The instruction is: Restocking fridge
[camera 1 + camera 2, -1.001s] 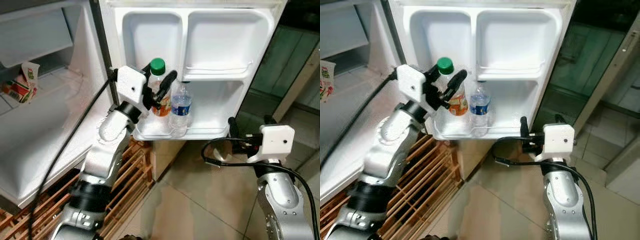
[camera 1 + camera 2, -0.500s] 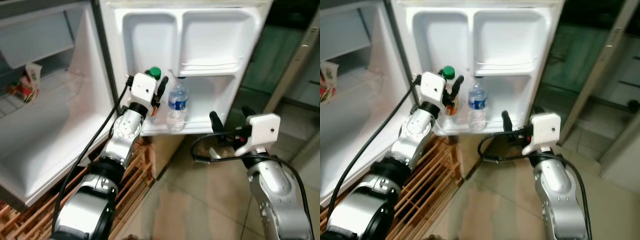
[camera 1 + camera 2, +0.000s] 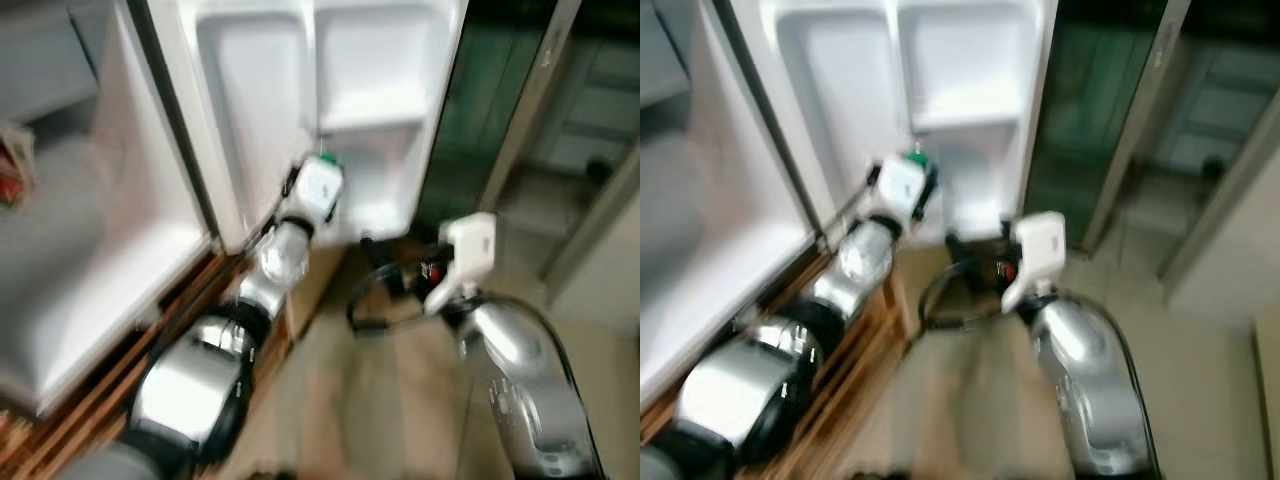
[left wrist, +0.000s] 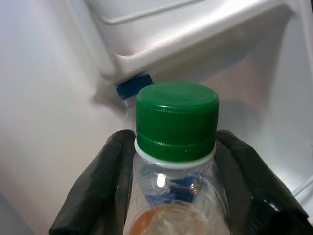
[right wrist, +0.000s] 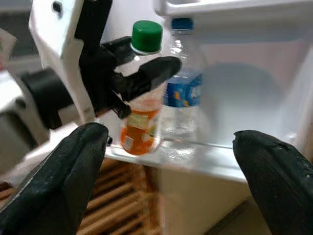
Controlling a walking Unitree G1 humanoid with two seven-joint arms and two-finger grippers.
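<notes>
Bottle point(image 4: 176, 161), seemingly orange-filled, in left hand point(image 4: 176, 196)

- Bottle point(image 4: 177, 161): clear plastic, green ribbed screw cap point(image 4: 177, 120), white ring under the cap; orange contents visible low in the neck.
- Left gripper point(image 4: 176, 191): two black fingers point(image 4: 100, 191), one pressed to each side of the bottle's neck just below the cap.
- Blue cap point(image 4: 133, 88): behind the bottle, partly hidden by its green cap.
- Fridge door shelf point(image 4: 195, 29): white moulded ledge, above and behind the bottle.
</notes>
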